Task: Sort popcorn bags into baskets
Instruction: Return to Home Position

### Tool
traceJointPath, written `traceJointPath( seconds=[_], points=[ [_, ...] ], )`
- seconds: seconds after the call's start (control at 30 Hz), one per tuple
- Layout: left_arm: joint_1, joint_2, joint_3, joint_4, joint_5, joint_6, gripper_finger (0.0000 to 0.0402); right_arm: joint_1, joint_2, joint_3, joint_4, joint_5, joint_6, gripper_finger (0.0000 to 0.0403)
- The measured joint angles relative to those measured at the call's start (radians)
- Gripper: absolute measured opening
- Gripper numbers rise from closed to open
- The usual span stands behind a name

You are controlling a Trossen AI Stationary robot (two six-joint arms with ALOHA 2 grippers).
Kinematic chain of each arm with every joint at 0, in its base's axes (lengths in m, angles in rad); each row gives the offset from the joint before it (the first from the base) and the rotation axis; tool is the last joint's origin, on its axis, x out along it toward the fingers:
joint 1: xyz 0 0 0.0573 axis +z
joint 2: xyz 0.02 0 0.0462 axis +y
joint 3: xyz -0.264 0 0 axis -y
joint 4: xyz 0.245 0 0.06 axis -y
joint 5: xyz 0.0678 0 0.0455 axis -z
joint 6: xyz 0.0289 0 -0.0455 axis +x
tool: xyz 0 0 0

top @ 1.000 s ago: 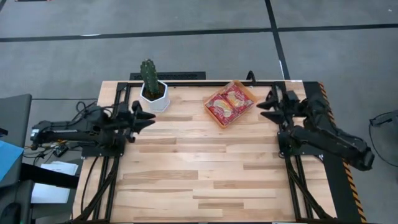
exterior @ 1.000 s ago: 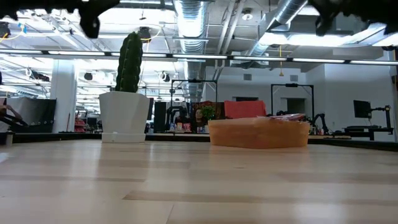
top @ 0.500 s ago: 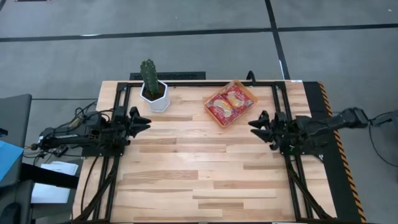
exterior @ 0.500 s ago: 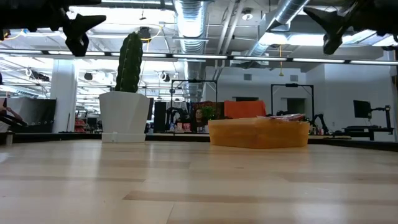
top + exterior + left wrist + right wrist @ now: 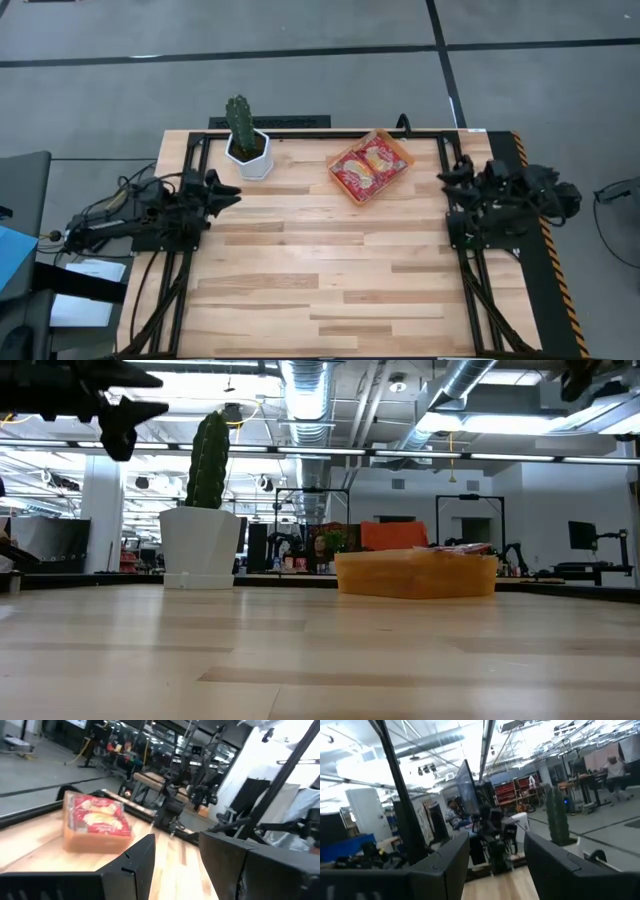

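Note:
Several red popcorn bags lie flat in the orange basket, which stands on the table's far half, right of the middle. The low view shows the basket's wall with the bags just above its rim. My left gripper hangs open over the table's left edge, pointing toward the basket and well short of it. My right gripper is open at the right edge, folded back over its own base, with nothing between its fingers.
A green cactus in a white pot stands at the far side, left of the basket and close to my left gripper. Black frame rails run along the table's left, right and far edges. Bare wood spreads across the middle and the near half.
My right arm has swung: its gripper first went toward the near edge and out over the table, then drew back toward the right edge and rose. My left gripper has sunk a little and drawn slightly toward the left edge. The basket and bags have kept still.

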Motion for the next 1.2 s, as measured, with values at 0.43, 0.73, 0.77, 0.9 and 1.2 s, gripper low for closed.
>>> traceJointPath(
  seconds=[0.43,0.73,0.77,0.9,1.2],
  points=[
    [0.013,-0.049,-0.198,0.122,0.010,-0.054,0.0144,-0.005,-0.038,-0.322,0.232,0.068,-0.008,0.0213],
    [0.048,-0.052,-0.205,0.047,0.027,-0.003,0.0144,-0.137,-0.039,-0.329,0.023,0.071,0.043,0.0209],
    [0.053,-0.052,-0.205,0.041,0.027,-0.002,0.0144,-0.148,-0.038,-0.331,-0.016,0.058,0.054,0.0208],
    [0.059,-0.052,-0.205,0.042,0.031,0.011,0.0144,-0.180,-0.039,-0.329,-0.082,0.044,0.062,0.0204],
    [0.059,-0.052,-0.206,0.045,0.055,0.021,0.0144,-0.192,-0.039,-0.329,-0.055,-0.058,-0.031,0.0209]
  ],
)
